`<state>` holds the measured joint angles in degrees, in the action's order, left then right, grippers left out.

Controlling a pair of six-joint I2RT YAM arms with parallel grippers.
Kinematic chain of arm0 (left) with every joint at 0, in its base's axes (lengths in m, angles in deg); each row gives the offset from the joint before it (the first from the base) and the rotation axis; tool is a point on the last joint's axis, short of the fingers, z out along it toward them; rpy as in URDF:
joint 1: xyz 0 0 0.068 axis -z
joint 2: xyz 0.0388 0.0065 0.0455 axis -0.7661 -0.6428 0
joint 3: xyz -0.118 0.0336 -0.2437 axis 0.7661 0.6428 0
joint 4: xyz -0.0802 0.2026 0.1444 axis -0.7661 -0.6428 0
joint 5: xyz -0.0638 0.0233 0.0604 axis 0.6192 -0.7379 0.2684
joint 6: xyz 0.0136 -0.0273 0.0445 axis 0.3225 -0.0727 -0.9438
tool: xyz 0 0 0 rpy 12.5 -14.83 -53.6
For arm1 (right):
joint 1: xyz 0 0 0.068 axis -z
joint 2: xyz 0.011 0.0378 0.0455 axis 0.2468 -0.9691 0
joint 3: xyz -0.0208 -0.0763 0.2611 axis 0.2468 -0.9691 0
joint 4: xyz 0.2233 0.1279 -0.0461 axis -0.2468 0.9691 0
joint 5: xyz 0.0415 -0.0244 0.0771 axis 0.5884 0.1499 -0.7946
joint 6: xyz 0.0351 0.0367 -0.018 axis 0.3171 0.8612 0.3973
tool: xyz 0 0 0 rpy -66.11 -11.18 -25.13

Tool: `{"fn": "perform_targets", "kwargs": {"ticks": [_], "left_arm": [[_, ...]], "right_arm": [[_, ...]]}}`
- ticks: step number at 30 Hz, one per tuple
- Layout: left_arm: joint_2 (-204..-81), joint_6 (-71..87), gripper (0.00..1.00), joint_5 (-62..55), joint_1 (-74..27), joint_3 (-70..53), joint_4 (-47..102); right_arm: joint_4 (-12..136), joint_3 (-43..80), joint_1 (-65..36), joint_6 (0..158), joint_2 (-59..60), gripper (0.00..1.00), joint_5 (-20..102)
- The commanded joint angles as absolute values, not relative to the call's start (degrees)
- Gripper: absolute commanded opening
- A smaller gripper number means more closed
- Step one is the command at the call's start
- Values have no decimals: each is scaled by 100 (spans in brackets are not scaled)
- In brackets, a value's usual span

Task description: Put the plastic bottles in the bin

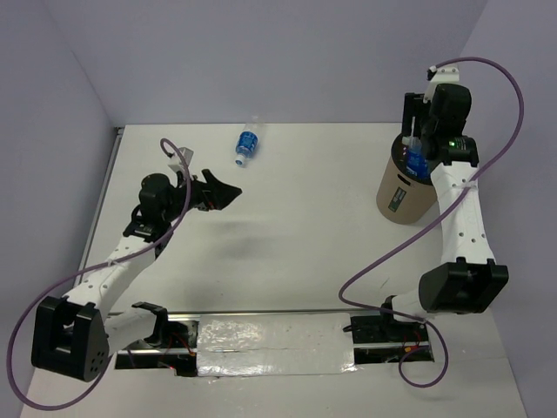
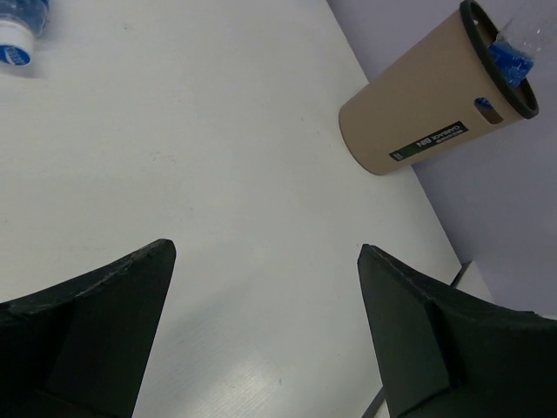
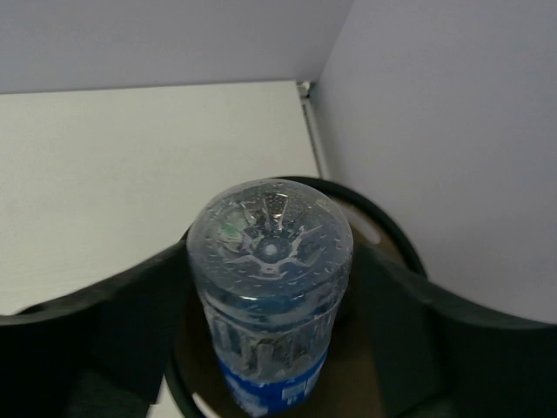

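Right claw (image 3: 271, 296) straddles inverted bottle (image 3: 270, 248) in the mouth of the bin (image 1: 400, 196), far right; gripping or slack, cannot tell. Left claw (image 1: 228, 193) wide, empty. Loose bottle (image 1: 247, 144) lies far, left of centre. Risk: an off-centre drop catches the rim and the bottle topples onto the tabletop (image 1: 305, 226).

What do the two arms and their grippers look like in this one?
The left arm and right arm have white links, black joints and black bases, each trailing a looping purple cable. The left gripper and right gripper are black with broad wedge fingers. A green light glows near the right wrist.
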<state>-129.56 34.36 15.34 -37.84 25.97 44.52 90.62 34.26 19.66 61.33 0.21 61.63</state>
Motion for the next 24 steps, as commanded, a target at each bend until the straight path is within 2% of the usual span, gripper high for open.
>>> {"fn": "perform_targets", "kwargs": {"ticks": [1, 4, 11, 13, 14, 17, 19, 20, 24], "left_arm": [[-13247, 3433, 99, 1394, -3919, 2370, 4518], [-13626, 3363, 99, 1375, -4120, 2036, 4235], [-14768, 3134, 100, 1525, -4420, 947, 3603], [-15304, 2915, 99, 1472, -4420, 428, 3418], [-15514, 2853, 100, 1446, -4429, 235, 3217], [-16480, 2589, 98, 1323, -4411, -1044, 2638], [-17306, 2361, 97, 1183, -4359, -1714, 2180], [-17596, 2273, 97, 999, -4324, -2431, 1943], [-19153, 1554, 97, 287, -3903, -4202, 861]], "right_arm": [[9049, 3400, 2009, 6286, 381, 89, 6021], [9120, 3409, 2018, 6321, 425, 100, 5995], [9436, 3935, 2035, 6235, 522, 100, 5539], [9900, 4373, 2035, 5901, 522, 100, 4978], [10181, 4533, 2035, 5386, 505, 100, 3809], [11429, 4982, 1922, 4636, 382, 100, 1373], [11897, 4730, 1729, 4503, 364, 100, 846], [11854, 4501, 1606, 4406, 468, 100, 757], [11739, 3630, 937, 4124, 882, 100, 932]]}}
